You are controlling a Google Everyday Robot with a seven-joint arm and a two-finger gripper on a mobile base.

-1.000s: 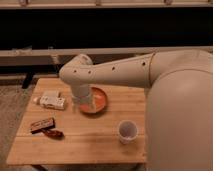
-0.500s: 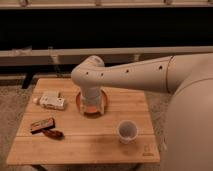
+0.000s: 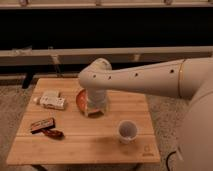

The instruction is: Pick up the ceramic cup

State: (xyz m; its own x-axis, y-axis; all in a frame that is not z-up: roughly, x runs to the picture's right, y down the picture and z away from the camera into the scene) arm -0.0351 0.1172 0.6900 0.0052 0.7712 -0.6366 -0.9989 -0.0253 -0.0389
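Note:
The ceramic cup (image 3: 127,131) is small and white, and stands upright on the wooden table (image 3: 85,145) at the front right. The white arm reaches in from the right, bends at its elbow (image 3: 100,75) and points down. My gripper (image 3: 96,111) hangs over the right part of the orange bowl (image 3: 81,100), to the left of and behind the cup, apart from it. It holds nothing that I can see.
A white packet (image 3: 51,100) lies at the table's left. A brown bar (image 3: 41,124) and a dark red item (image 3: 52,133) lie at the front left. A dark shelf unit (image 3: 105,30) runs behind the table. The robot's white body (image 3: 200,135) fills the right edge.
The arm has swung to the right over the table, and the gripper has moved from the bowl's left side to its right side, closer to the cup.

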